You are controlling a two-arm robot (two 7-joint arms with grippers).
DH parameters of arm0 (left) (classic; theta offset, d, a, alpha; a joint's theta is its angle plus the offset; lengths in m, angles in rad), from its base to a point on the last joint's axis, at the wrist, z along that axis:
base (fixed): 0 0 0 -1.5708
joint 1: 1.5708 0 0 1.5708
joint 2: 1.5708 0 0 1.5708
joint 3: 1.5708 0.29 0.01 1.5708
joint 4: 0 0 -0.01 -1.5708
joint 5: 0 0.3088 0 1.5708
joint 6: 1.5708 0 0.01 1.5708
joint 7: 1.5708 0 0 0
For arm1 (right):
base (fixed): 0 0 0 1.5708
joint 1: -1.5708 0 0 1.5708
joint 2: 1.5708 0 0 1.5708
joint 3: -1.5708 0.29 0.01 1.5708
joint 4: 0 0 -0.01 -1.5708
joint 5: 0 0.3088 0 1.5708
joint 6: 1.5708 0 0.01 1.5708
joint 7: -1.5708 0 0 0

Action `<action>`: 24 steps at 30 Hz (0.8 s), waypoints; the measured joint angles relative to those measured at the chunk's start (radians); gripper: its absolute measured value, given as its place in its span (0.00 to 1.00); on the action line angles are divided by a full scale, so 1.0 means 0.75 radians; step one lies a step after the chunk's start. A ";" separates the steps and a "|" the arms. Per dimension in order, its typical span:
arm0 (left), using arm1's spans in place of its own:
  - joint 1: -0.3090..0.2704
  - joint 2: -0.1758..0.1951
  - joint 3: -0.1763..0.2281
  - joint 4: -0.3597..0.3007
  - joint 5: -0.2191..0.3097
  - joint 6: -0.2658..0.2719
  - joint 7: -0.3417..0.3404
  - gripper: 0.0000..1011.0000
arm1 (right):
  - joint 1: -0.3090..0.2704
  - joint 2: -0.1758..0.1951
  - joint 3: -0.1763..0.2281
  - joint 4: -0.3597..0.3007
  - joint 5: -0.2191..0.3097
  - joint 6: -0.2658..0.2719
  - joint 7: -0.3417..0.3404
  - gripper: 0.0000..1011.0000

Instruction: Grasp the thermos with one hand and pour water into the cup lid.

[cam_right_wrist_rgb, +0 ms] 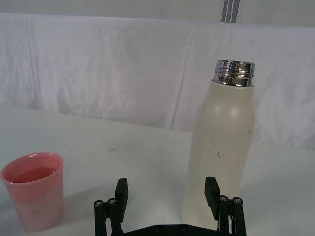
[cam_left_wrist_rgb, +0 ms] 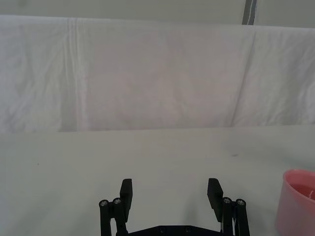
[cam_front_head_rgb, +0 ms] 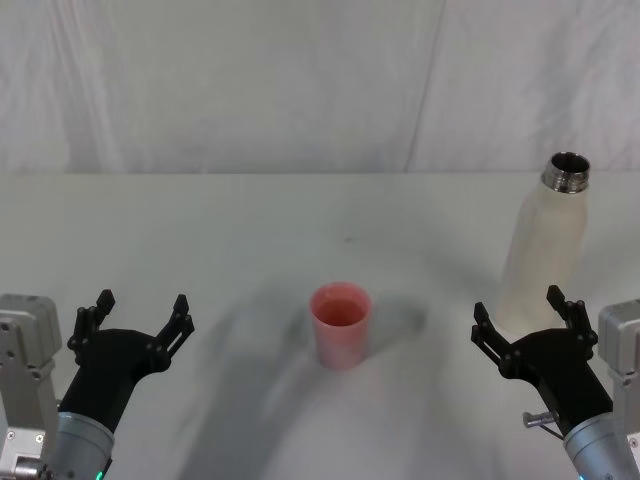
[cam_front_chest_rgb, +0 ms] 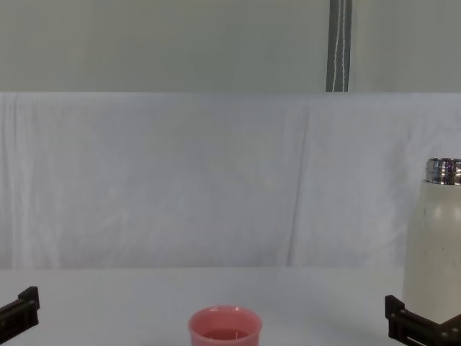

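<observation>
tall cream-white steel-necked thermos [cam_front_head_rgb: 545, 250]: upright, uncapped, worktop right | small salmon-pink cup lid [cam_front_head_rgb: 341, 324]: centre | right hand [cam_front_head_rgb: 526, 320]: spread wide, just before thermos | left hand [cam_front_head_rgb: 137, 318]: spread wide, empty

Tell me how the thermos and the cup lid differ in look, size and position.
The thermos is a tall cream-white bottle with a shiny steel neck; the cup lid is a short salmon-pink cup with tapered sides. The thermos stands at the table's right, just beyond the open right gripper; the cup lid stands near the middle, between both grippers. The thermos narrows to its mouth; the cup lid is widest at its rim. Both stand upright, open-topped and ungripped.
</observation>
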 joint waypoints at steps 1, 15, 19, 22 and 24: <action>0.000 0.000 0.000 0.000 0.000 0.000 0.000 0.99 | 0.000 0.000 0.000 0.000 0.000 0.000 0.000 0.99; 0.000 0.000 0.000 0.000 0.000 0.000 0.000 0.99 | 0.000 0.000 0.000 0.000 0.000 0.000 0.000 0.99; 0.000 0.000 0.000 0.000 0.000 0.000 0.000 0.99 | 0.000 0.000 0.000 0.000 0.000 0.000 0.000 0.99; 0.000 0.000 0.000 0.000 0.000 0.000 0.000 0.99 | 0.000 0.000 0.000 0.000 0.000 0.000 0.000 0.99; 0.000 0.000 0.000 0.000 0.000 0.000 0.000 0.99 | 0.000 0.000 0.000 0.000 0.000 0.000 0.000 0.99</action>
